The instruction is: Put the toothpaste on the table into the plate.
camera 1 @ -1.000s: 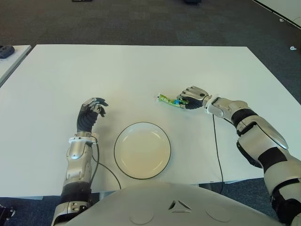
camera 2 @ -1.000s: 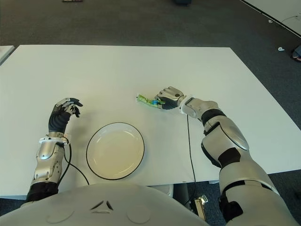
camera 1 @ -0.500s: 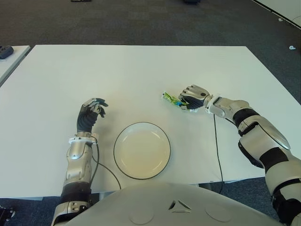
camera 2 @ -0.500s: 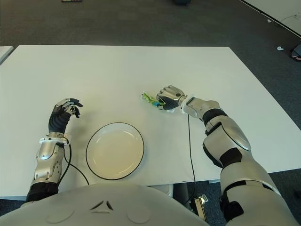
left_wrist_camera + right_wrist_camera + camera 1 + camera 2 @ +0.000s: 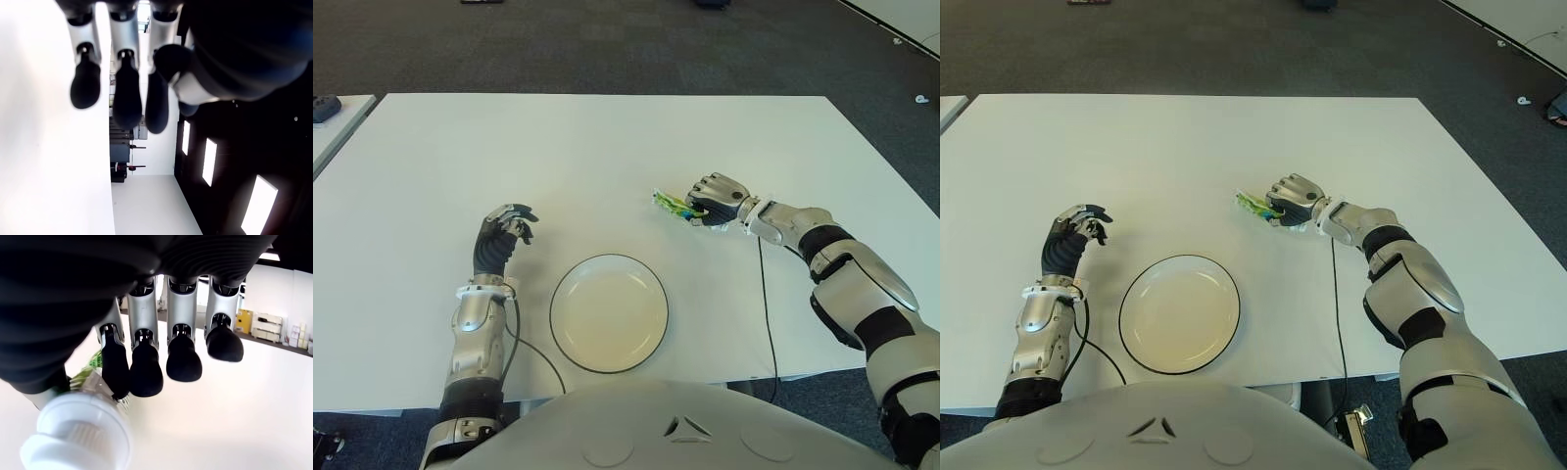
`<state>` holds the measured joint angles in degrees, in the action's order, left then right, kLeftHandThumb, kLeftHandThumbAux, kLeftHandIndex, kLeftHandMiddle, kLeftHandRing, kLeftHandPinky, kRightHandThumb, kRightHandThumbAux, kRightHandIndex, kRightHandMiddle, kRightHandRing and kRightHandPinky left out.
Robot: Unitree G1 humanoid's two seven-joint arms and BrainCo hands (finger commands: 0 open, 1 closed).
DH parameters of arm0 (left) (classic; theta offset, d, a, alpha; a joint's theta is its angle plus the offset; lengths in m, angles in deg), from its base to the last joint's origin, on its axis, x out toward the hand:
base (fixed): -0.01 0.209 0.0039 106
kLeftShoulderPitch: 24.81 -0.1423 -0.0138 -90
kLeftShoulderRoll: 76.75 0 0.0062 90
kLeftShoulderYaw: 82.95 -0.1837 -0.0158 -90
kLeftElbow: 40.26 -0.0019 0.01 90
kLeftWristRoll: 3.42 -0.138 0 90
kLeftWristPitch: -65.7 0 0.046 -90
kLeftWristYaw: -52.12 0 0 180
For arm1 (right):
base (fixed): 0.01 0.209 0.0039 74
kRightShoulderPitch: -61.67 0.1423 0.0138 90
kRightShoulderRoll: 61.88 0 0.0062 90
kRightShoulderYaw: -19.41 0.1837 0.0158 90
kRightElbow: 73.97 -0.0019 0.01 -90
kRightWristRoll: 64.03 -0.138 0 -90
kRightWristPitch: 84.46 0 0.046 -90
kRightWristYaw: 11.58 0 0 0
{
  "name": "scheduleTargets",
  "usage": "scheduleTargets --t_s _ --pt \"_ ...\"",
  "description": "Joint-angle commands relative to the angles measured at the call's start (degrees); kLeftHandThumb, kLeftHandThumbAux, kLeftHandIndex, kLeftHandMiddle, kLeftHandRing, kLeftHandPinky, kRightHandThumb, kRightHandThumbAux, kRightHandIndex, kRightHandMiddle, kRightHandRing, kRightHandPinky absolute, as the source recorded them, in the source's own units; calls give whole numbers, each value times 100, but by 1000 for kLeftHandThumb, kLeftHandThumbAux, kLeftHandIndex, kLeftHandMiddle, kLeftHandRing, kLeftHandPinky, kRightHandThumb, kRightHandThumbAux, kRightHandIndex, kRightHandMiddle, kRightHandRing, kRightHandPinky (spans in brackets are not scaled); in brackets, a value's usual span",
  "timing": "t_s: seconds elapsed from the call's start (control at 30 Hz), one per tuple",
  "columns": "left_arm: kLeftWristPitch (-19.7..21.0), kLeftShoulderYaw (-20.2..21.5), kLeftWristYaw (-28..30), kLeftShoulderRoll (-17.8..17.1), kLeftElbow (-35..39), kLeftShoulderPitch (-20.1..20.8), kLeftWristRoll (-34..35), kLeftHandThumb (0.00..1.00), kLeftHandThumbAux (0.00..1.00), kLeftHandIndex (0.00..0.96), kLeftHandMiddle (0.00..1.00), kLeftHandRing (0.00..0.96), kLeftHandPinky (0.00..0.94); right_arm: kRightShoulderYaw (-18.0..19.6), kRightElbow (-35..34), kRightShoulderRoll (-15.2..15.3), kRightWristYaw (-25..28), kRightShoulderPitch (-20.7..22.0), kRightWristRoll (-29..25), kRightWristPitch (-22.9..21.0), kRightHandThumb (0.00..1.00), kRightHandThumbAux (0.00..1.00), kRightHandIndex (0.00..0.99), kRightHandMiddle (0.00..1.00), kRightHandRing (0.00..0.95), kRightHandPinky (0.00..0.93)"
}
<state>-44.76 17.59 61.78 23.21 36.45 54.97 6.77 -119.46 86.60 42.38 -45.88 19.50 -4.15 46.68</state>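
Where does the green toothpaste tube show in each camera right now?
Left eye view: green toothpaste tube in the right hand, right of and beyond the round white plate.
Right eye view: same, tube sticking out toward the robot's left.
Left wrist view: not in it.
Right wrist view: white cap nearest, under the fingers.
Shared landmark: the plate.

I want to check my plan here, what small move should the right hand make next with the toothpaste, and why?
Probably carry it toward the robot and leftward, over the plate. The right hand is closed on the toothpaste, whose cap shows in the right wrist view, but it is beyond the plate and to its right. The left hand shows left of the plate, holding nothing.
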Motion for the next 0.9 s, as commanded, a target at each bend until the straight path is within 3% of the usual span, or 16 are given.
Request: scheduleTargets --t_s 0.03,0.57,0.6,0.7,0.9 --pt "-40 27 51 -15 -111 63 22 837 672 425 509 665 656 -79 -69 -6 -443 157 186 -133 485 615 752 845 834 847" --pt "-147 14 -6 -20 -194 105 -119 838 671 429 510 673 675 453 -483 37 -384 110 -309 162 570 732 765 863 854 868" --pt "-146 14 -2 -18 -194 105 -113 838 671 430 510 673 675 478 -492 36 -363 106 -344 182 622 725 648 857 849 860" --pt "-104 13 13 -12 -171 97 -81 838 671 431 509 672 673 594 -547 36 -267 107 -480 270 686 716 509 850 843 851" --pt "-50 14 21 -14 -149 92 -54 839 670 434 506 672 673 762 -681 54 -130 66 -645 369 714 713 449 845 841 852"
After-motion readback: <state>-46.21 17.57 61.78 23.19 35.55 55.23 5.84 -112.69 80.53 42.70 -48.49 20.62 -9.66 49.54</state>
